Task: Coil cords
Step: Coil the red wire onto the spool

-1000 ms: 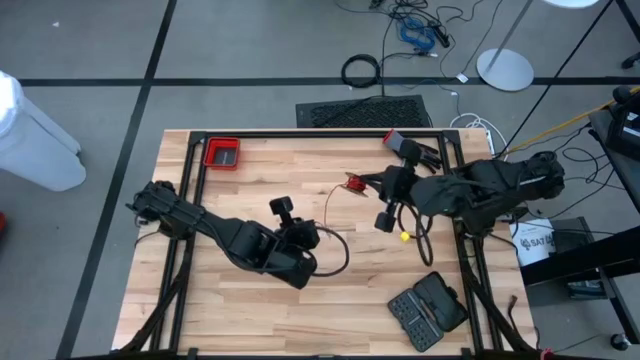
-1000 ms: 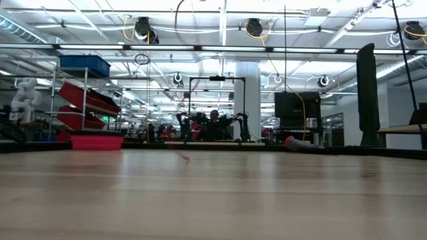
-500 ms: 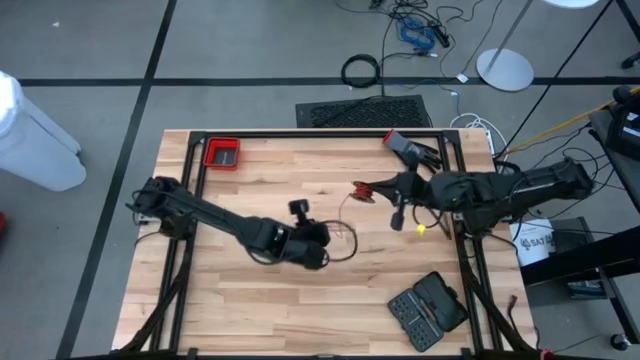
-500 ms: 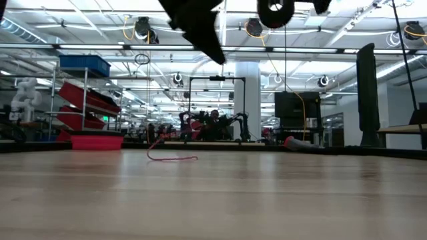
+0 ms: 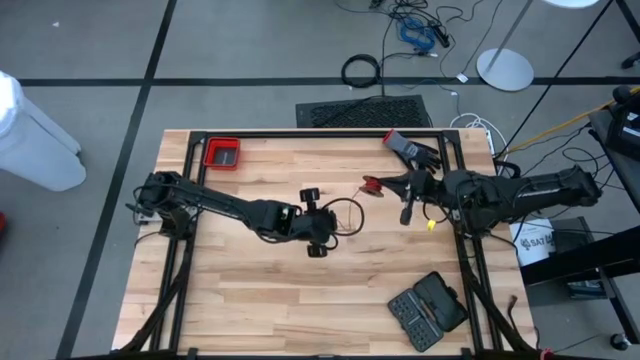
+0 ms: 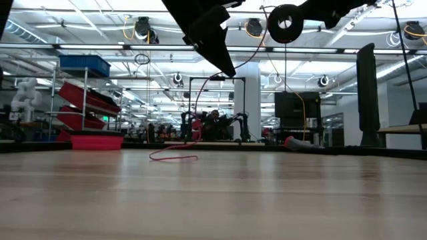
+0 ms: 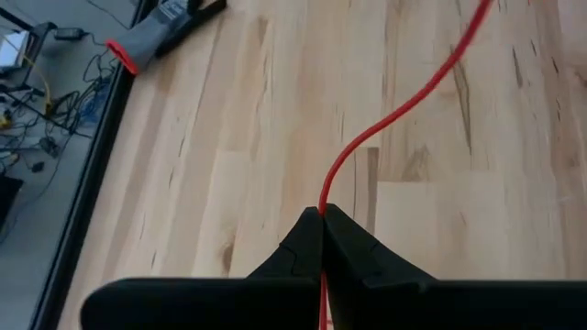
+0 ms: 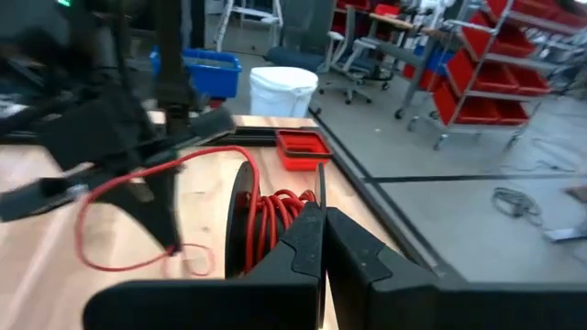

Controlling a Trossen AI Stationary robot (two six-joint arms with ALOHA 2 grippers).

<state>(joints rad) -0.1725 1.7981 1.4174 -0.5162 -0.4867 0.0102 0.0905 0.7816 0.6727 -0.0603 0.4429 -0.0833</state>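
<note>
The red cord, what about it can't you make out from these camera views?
- Free end of the red cord: left wrist view, cut off at the picture's edge.
- Spool winding count: right wrist view, right gripper covers part.
- Cord inside the left gripper: shut fingers hide it.
- Cord on the table: high view, too thin.

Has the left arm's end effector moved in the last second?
Yes. The left end effector, pinching the red cord, moved across the table, away from the red tray.

A very thin red cord [image 5: 345,212] loops loosely over the wood at the centre of the high view, running right to a small black disc [image 5: 371,184] with red turns wound on it, seemingly held off the table
</note>
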